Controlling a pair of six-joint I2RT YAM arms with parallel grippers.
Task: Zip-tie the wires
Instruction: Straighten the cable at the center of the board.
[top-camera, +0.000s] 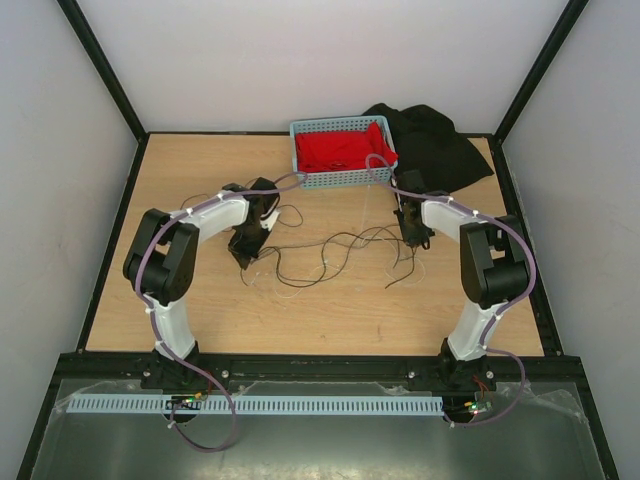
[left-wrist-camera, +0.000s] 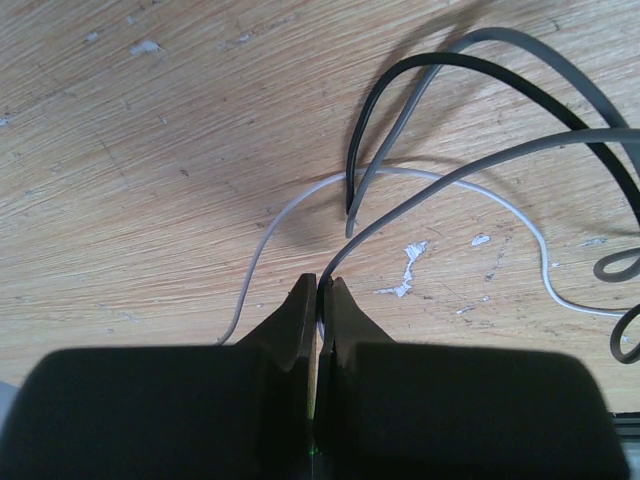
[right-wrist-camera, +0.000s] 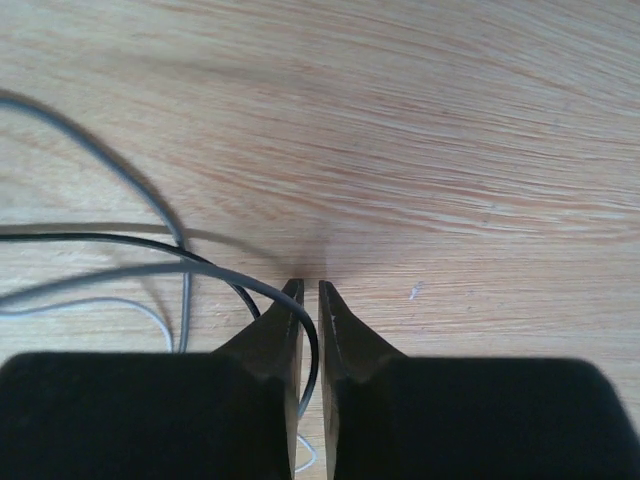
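The wires (top-camera: 330, 250) lie in a loose tangle on the tabletop (top-camera: 330, 320), strung between my two arms. My left jaws are closed on one dark strand, which leaves the tips and curves off to the right. A whitish strand loops just beyond them. My right jaws stand slightly parted, with a black strand running through the gap. The tabletop is pale wood grain with small white chips. A blue basket (top-camera: 300, 150) holding red cloth (top-camera: 340, 150) sits at the far edge, with black cloth (top-camera: 440, 145) beside it. White walls (top-camera: 320, 60) enclose the cell.
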